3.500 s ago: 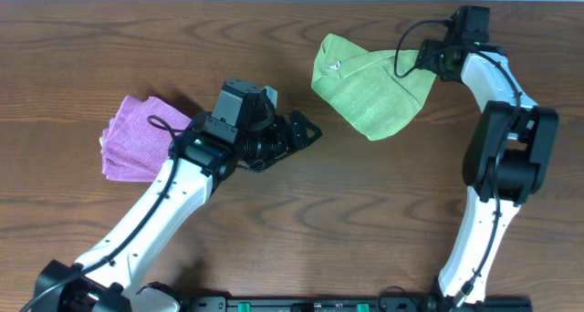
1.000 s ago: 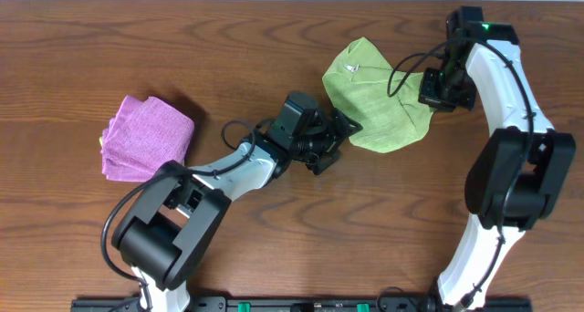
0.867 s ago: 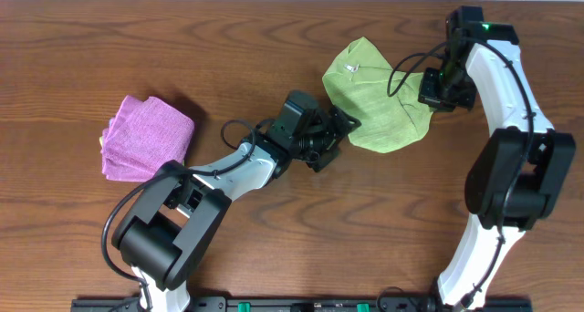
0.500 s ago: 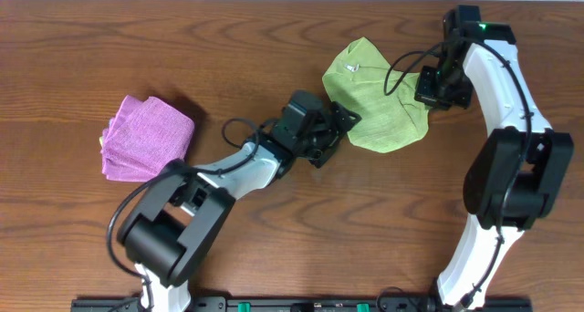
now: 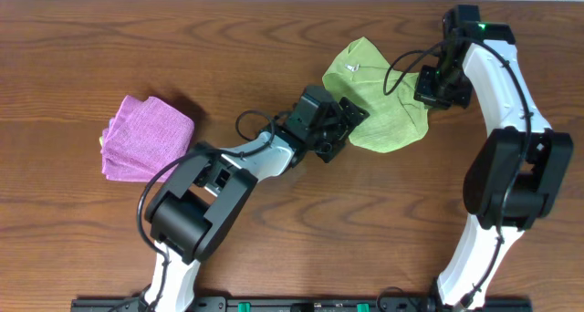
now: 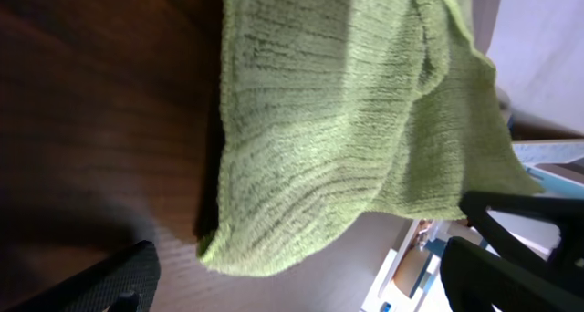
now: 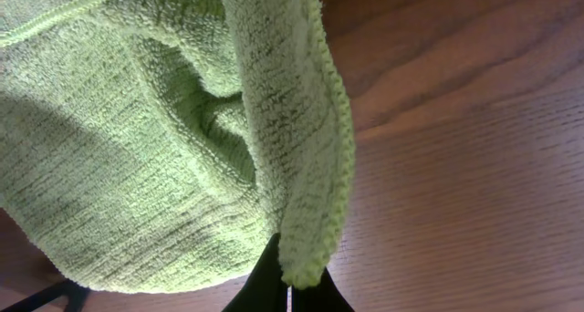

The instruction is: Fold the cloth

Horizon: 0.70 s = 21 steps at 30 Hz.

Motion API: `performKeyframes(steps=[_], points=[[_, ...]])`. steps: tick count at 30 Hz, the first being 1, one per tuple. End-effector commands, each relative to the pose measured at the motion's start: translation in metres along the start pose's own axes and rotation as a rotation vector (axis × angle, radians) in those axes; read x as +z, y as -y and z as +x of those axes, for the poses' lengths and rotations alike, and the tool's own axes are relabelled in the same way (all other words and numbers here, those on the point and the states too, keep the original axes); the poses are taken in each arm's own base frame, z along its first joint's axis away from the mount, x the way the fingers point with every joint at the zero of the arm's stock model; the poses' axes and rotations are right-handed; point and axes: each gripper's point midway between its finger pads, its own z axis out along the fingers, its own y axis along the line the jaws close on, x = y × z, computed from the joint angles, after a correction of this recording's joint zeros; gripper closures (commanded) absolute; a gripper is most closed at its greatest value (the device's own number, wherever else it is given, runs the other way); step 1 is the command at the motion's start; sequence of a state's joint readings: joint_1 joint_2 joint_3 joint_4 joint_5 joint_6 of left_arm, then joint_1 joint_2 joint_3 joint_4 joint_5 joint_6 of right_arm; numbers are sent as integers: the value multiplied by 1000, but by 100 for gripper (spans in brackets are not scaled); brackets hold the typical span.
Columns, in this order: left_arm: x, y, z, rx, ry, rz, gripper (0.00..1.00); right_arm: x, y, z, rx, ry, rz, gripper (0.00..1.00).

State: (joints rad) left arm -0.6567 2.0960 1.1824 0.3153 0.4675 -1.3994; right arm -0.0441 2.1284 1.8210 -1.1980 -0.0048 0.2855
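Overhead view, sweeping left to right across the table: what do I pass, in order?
Purple-pink cloth bundle → left gripper, jaws open → lime-green cloth → right gripper, shut on the cloth's right edge.

Overhead looks straight down on the table (image 5: 274,239); both wrist views (very close) share the cloth (image 6: 347,120).

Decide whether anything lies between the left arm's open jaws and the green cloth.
Nothing visible does. The left gripper has its jaws open right at the near edge of the cloth, with only bare table between them. The purple cloth lies well off to the side, and the right gripper pinches the cloth's opposite edge.
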Motion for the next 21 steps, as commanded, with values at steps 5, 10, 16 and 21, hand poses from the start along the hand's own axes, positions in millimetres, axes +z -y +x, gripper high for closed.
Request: performKeyframes(steps=[5, 10, 16, 21], points=[[22, 5, 11, 2, -18, 0, 16, -12, -4, -1, 10, 28, -13, 98], [30, -3, 17, -14, -18, -20, 36, -12, -4, -1, 10, 28, -13, 99], [29, -13, 15, -3, -18, -60, 94, -12, -4, -1, 10, 28, -13, 98], [20, -14, 4, 35, -63, -52, 94, -14, -4, 1, 2, 27, -17, 99]])
